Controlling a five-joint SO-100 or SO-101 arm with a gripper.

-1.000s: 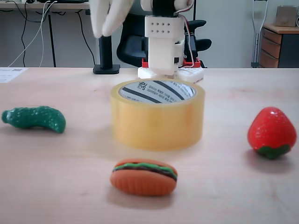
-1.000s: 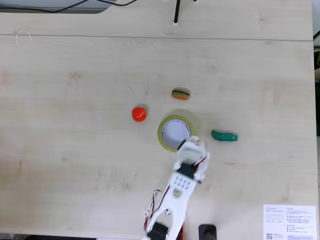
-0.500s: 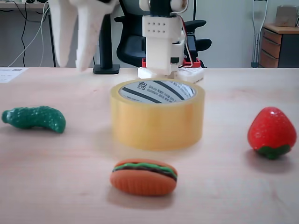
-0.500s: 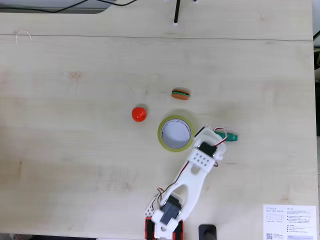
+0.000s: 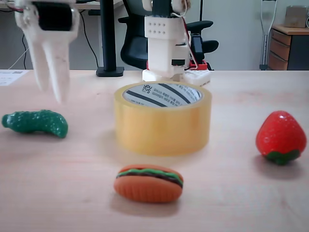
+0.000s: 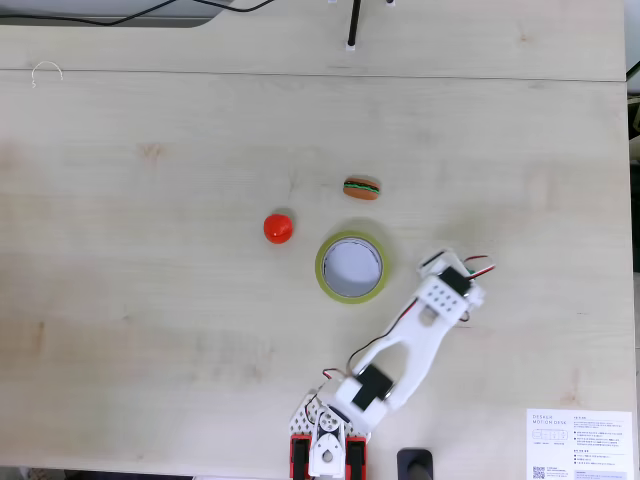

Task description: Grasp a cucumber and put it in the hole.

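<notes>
Your pincer (image 5: 52, 89) is hanging slightly parted and empty above the cucumber (image 5: 35, 122), which is lying lengthwise on the table (image 5: 241, 193), left of the hole (image 5: 161, 95).

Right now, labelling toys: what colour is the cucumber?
Dark green, bumpy cucumber; clearest in the low fixed view.
</notes>
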